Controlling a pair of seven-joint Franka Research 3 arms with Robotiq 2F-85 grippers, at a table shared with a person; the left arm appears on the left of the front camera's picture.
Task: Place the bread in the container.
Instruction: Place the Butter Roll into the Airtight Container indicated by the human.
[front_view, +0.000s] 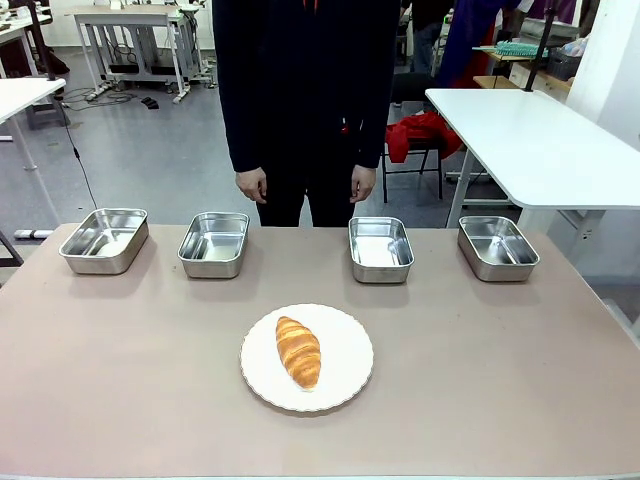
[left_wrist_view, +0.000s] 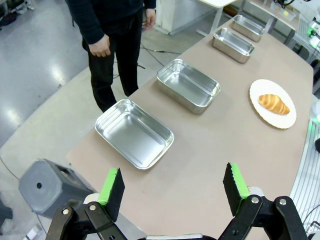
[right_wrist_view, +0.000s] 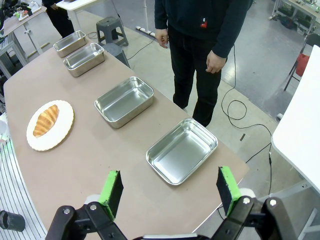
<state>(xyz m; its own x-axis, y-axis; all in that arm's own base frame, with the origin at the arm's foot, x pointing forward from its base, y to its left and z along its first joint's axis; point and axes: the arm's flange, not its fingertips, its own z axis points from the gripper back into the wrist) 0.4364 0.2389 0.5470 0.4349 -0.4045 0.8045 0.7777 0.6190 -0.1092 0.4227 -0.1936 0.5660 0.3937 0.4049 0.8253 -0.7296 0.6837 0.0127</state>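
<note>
Four steel pans (front_view: 104, 240) — bread (front_view: 298, 350) on plate (front_view: 346, 352)

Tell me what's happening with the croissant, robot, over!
Left end effector open, right end effector open. Croissant on plate. Four pans empty. Person standing behind, hands off table.

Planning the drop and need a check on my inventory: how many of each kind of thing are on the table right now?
Steel pans: 4, all empty, in a row on the far side
White plate: 1
Croissant: 1, lying on the plate
Total: 6
</note>
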